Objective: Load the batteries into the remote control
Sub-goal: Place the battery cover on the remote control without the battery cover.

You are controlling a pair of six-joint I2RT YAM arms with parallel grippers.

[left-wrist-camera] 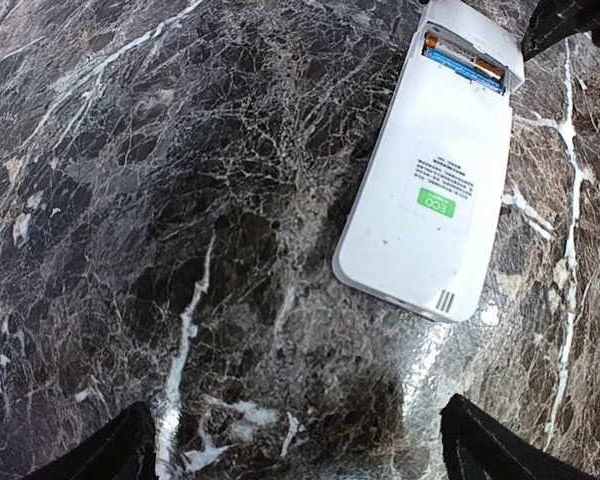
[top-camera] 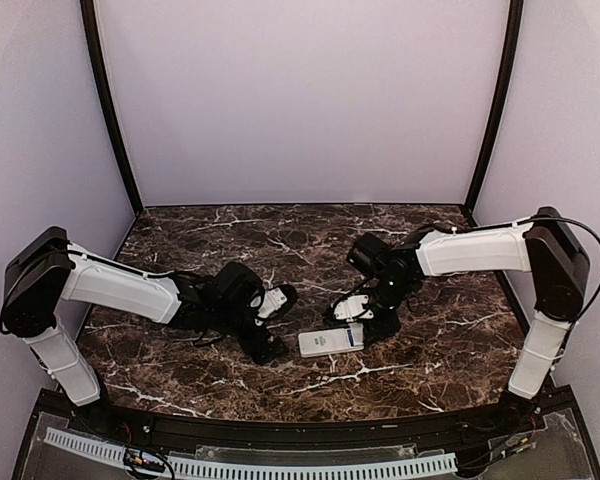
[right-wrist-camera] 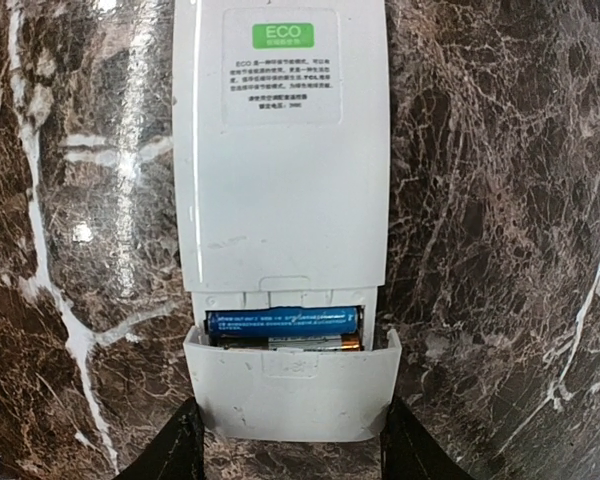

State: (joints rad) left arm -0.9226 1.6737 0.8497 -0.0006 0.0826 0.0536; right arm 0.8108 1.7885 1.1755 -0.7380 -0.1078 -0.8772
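Observation:
The white remote control (top-camera: 330, 341) lies face down on the marble table, with an ECO label on its back (right-wrist-camera: 280, 150). Its battery compartment is open. A blue battery (right-wrist-camera: 282, 321) lies in it, and a second battery (right-wrist-camera: 290, 343) beside it is partly hidden by the white cover piece (right-wrist-camera: 292, 395). My right gripper (right-wrist-camera: 290, 420) is shut on the sides of that cover, held against the remote's compartment end. My left gripper (left-wrist-camera: 300, 450) is open and empty above bare table, with the remote (left-wrist-camera: 430, 190) ahead of it to the right.
The dark marble table (top-camera: 180, 240) is ringed by pale walls with two black corner posts (top-camera: 110, 110). In the top view the left gripper (top-camera: 275, 322) sits just left of the remote and the right gripper (top-camera: 368, 316) at its right end.

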